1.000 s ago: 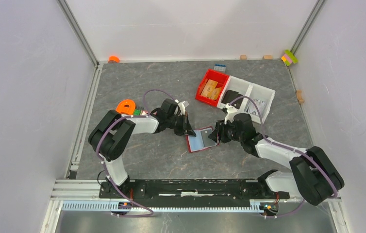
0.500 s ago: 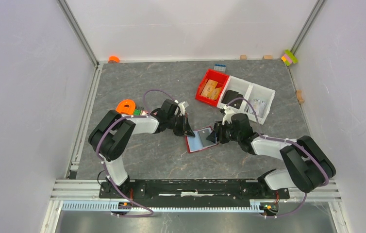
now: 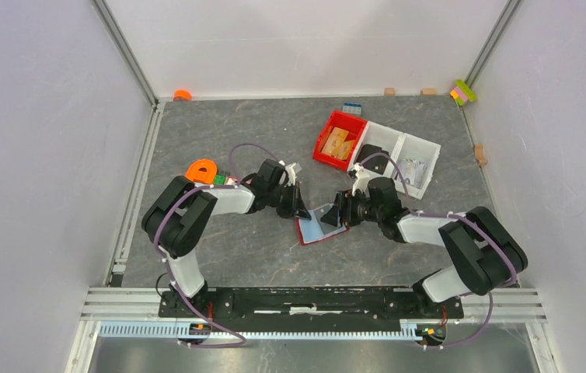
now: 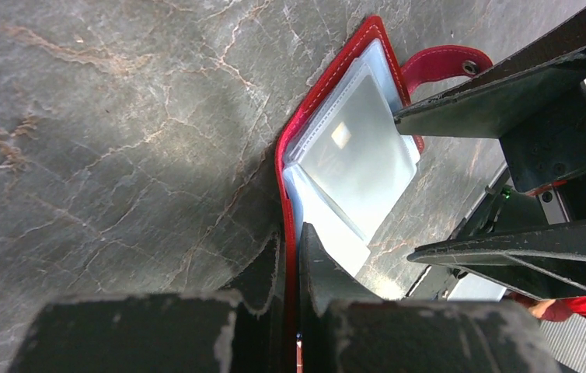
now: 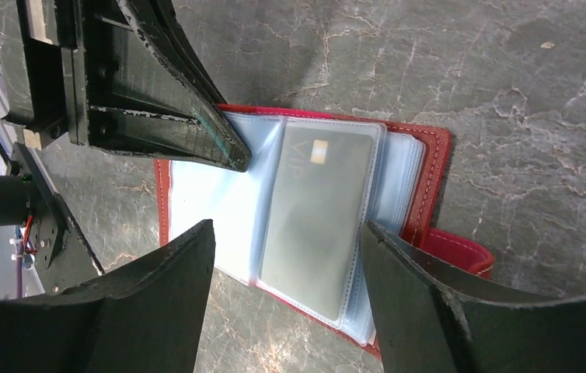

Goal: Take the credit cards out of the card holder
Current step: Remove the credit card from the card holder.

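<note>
The left gripper (image 4: 291, 245) is clenched on the card holder (image 4: 317, 93), with the thin red rim of the cover pinched between its two closed fingers. Ahead of those jaws the holder lies open on the grey marbled table (image 4: 119, 116). Its clear sleeves (image 4: 329, 225) fan out away from the pinch. A grey card (image 4: 356, 151) with a small chip sits inside the top sleeve, just beyond the fingertips. Past the card, the snap strap (image 4: 445, 62) sticks out from the far cover.

The right gripper (image 5: 288, 233) is released, with its jaws spread wide. One finger (image 5: 158, 303) stands on each side of the sleeve that holds the grey card, so the card lies straight between them and is not grasped. Whether the tips touch the plastic cannot be told. Just beyond these open jaws, the left gripper's fingers come in on the opposite edge of the holder, and the strap pokes out beside the right-hand finger.

From above, the two grippers face each other tip to tip over the holder. Well apart from both jaws, out past the right gripper's wrist, a red bin (image 3: 329, 151) of tan wooden pieces (image 3: 338, 141) touches a white tray (image 3: 422, 148). An orange piece (image 3: 202, 169) lies near the left arm, behind its jaws
</note>
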### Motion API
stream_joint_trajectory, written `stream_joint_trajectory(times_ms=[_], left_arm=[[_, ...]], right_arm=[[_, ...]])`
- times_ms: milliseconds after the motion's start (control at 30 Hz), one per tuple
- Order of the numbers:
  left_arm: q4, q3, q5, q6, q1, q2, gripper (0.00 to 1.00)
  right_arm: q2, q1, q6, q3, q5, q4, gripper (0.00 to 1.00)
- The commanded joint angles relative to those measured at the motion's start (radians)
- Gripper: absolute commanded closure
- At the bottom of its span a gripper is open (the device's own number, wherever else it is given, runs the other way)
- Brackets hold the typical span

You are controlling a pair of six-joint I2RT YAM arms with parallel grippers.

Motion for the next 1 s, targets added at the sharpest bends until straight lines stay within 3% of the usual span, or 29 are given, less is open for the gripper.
stream_joint_trajectory(times_ms=[0,333,733,967], left_arm=[[-0.014,0.037,-0.027,0.053,-0.008,-0.009,0.97],[-0.026,0.043,-0.044,0.056,-0.010,-0.002,0.97],[0.010,0.033,0.002,0.039,-0.008,-0.013,0.97],[0.032,0.028,0.028,0.022,-0.008,-0.007,0.97]], right_arm=[[0.060,0.005,0.027,-0.009,-0.055,-0.018,0.27],[-0.064,0.013,0.023,-0.047,-0.054,0.029,0.51],[-0.105,0.097,-0.041,-0.026,-0.083,0.057,0.49],[-0.066,0.137,-0.068,0.005,-0.071,0.033,0.41]])
